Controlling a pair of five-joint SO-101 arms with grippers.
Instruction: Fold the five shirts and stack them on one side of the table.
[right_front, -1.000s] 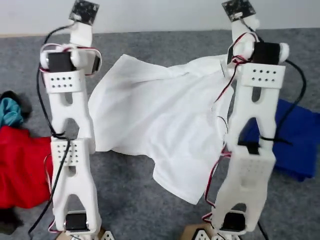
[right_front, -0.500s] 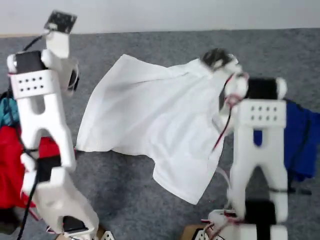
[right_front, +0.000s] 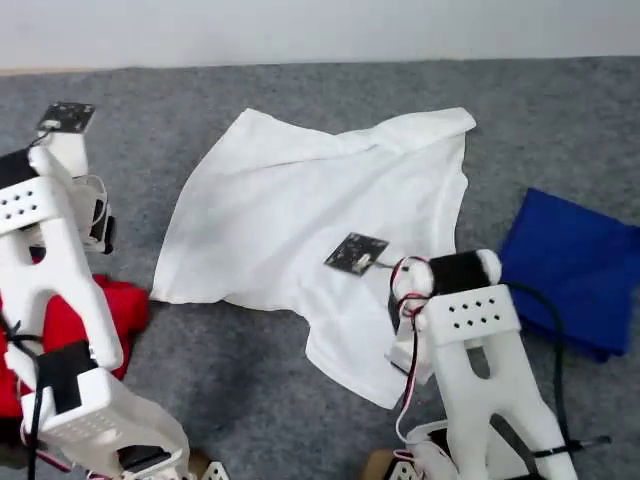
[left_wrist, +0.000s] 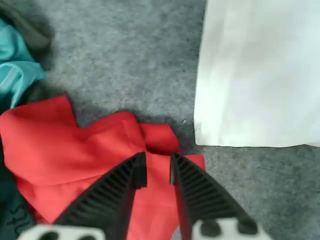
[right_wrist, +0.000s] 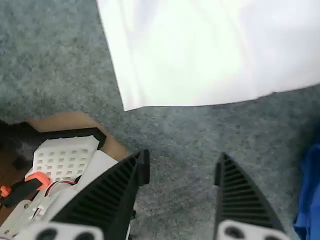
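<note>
A white shirt (right_front: 320, 230) lies spread out in the middle of the grey table, wrinkled along its far edge. The left arm (right_front: 45, 240) stands at the table's left side. My left gripper (left_wrist: 158, 165) hangs over a crumpled red shirt (left_wrist: 75, 155), its fingers a narrow gap apart and holding nothing, with the white shirt's corner (left_wrist: 260, 75) close by. The right arm (right_front: 465, 320) stands at the white shirt's near right corner. My right gripper (right_wrist: 182, 167) is wide open over bare table beside the white shirt's hem (right_wrist: 215, 50). A blue shirt (right_front: 570, 265) lies at the right.
The red shirt (right_front: 125, 300) lies at the table's left edge, partly under the left arm. A teal cloth (left_wrist: 15, 75) and a dark one (left_wrist: 25, 25) sit beside it. The right arm's base (right_wrist: 65, 160) is near the front edge. Grey table (right_front: 250, 400) shows in front of the white shirt.
Both arms have drawn back from the white shirt's far edge toward the front. The left arm swung out left over the red shirt. The white shirt now lies mostly uncovered.
</note>
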